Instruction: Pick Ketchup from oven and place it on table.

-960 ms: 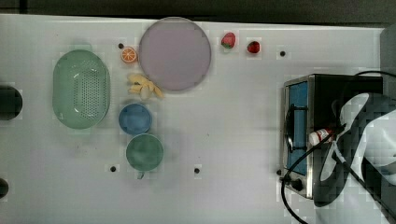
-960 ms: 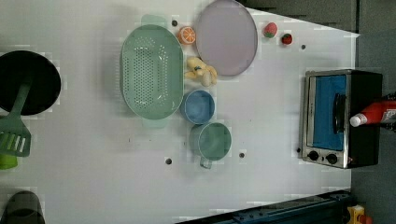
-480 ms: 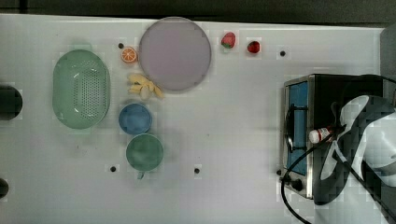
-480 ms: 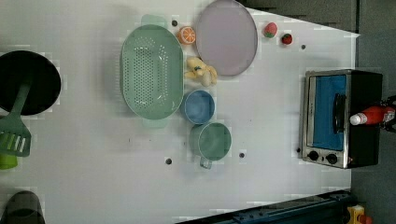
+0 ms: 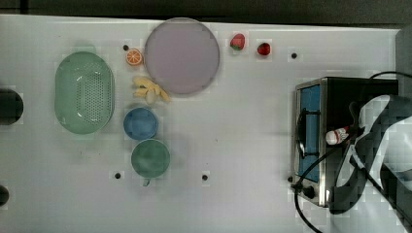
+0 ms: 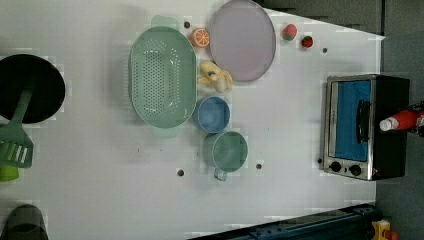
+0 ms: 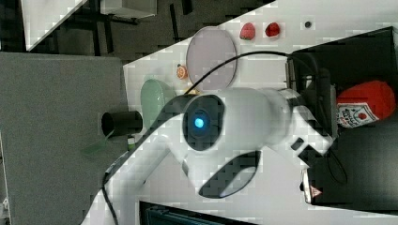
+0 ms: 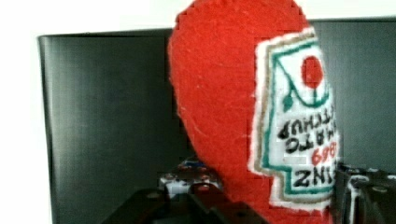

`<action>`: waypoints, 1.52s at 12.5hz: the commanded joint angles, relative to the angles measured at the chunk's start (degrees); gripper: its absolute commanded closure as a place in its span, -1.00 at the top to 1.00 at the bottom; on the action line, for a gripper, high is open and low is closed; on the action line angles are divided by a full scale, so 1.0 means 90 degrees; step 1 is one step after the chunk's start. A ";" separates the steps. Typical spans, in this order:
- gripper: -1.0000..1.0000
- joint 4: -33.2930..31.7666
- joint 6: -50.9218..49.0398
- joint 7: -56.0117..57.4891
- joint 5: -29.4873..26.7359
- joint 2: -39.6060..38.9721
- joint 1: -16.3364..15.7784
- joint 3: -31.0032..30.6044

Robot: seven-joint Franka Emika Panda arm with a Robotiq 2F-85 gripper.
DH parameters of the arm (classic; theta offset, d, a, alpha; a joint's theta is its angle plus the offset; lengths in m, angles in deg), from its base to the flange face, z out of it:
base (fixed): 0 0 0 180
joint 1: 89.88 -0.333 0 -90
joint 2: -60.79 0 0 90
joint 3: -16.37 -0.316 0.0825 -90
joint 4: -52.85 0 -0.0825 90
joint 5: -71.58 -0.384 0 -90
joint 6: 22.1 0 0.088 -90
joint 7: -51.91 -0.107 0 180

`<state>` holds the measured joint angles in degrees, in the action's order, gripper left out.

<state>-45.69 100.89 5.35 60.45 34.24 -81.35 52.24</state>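
Shifted soft red ketchup [image 6: 401, 120] atop boxy oven [image 6: 365, 125].

Red ketchup [image 6: 401, 120], white cap, lying atop black oven [image 6: 364, 126]; white table [image 6: 280, 130].

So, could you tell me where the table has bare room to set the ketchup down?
The widest free patch of the table lies between the oven and the green cup, below the purple plate in the top view. The strip along the top view's lower edge is bare too. It is crowded around the colander, blue bowl and bananas.
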 commanded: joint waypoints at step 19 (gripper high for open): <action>0.24 -0.0434 -0.2493 -0.0846 0.0751 0.1877 -0.2535 -0.2196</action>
<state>-48.15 78.44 4.58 67.05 49.53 -105.65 31.13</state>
